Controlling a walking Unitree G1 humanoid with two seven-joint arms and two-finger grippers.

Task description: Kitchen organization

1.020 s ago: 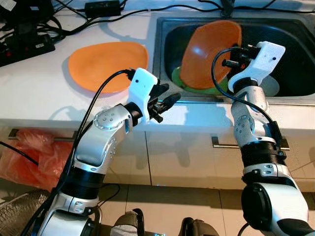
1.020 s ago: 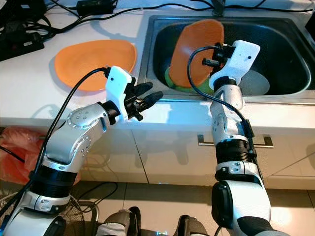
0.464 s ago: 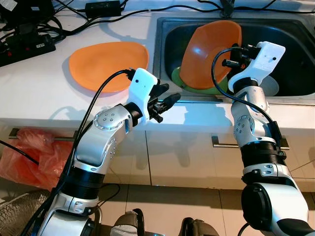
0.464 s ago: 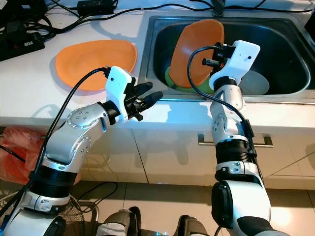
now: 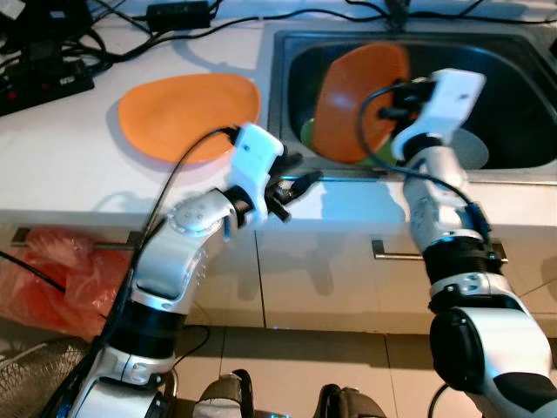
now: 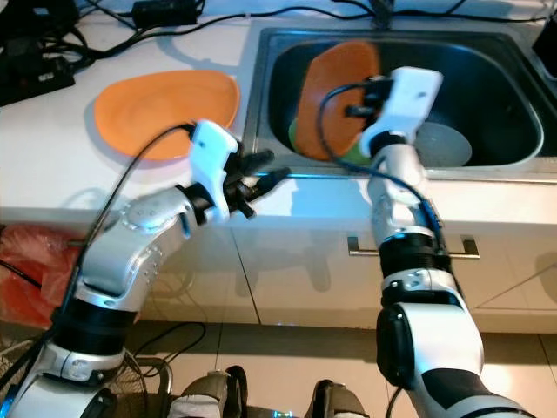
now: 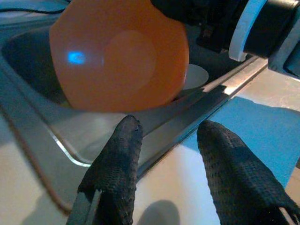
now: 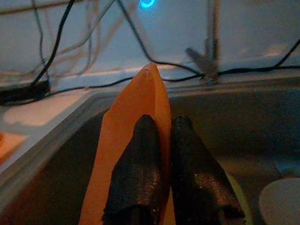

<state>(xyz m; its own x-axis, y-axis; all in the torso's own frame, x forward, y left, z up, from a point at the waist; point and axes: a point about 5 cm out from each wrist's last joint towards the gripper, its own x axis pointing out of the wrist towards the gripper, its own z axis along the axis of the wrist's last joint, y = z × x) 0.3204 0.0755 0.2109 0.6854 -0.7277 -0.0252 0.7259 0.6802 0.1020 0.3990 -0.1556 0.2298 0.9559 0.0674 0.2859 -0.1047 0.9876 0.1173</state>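
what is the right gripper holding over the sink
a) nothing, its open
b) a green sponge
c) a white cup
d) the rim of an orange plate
d: in the right wrist view the right gripper has its two black fingers closed on either side of the edge of the orange plate, which stands tilted up in the sink.
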